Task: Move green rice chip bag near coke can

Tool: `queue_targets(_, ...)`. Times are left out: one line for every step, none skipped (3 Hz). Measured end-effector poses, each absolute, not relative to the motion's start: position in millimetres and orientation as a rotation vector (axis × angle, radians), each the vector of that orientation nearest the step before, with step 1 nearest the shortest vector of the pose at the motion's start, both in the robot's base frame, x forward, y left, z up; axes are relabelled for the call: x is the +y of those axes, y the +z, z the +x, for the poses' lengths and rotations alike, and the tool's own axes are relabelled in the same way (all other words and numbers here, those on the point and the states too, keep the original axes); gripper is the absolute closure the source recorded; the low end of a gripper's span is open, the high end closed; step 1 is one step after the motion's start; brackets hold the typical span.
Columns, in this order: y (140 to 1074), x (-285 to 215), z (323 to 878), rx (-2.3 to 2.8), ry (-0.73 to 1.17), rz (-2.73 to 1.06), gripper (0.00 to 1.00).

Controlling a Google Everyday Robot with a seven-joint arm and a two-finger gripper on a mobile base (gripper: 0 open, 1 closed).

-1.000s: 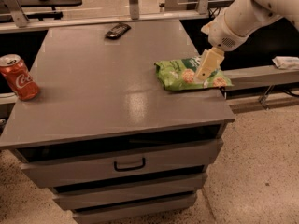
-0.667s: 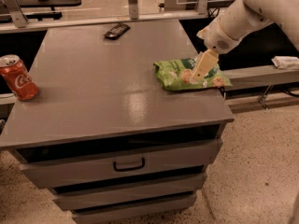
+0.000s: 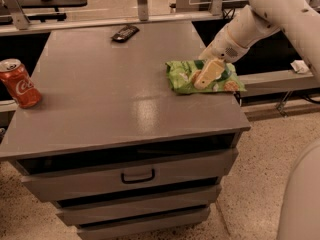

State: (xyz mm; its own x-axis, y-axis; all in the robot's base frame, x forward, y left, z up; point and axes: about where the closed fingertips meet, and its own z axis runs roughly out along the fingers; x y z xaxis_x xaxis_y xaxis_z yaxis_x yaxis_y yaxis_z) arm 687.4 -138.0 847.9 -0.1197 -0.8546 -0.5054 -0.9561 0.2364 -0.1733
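The green rice chip bag [image 3: 186, 76] lies flat on the right side of the grey cabinet top [image 3: 115, 99], near its right edge. My gripper [image 3: 206, 77] comes in from the upper right on a white arm and sits low over the middle of the bag, one cream finger [image 3: 210, 72] lying across the foil. The coke can [image 3: 19, 83] stands upright at the far left edge of the top, far from the bag.
A black remote [image 3: 124, 32] lies at the back of the cabinet top. The cabinet has drawers [image 3: 136, 175] below. Dark shelving and a rail [image 3: 280, 79] run behind and to the right. Speckled floor lies to the right.
My gripper has moved left and down onto the middle of the bag. The bag and the can have not moved.
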Motion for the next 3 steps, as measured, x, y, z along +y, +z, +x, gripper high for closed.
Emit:
queue_targets(845.0,-134.1,684.1,2.021,0.301,-1.660,0.64)
queue_targets(847.9,-134.1,684.0,2.021,0.302,-1.660,0.89)
queue_targets(848.6,-134.1,683.9,2.021,0.301,-1.660,1.00)
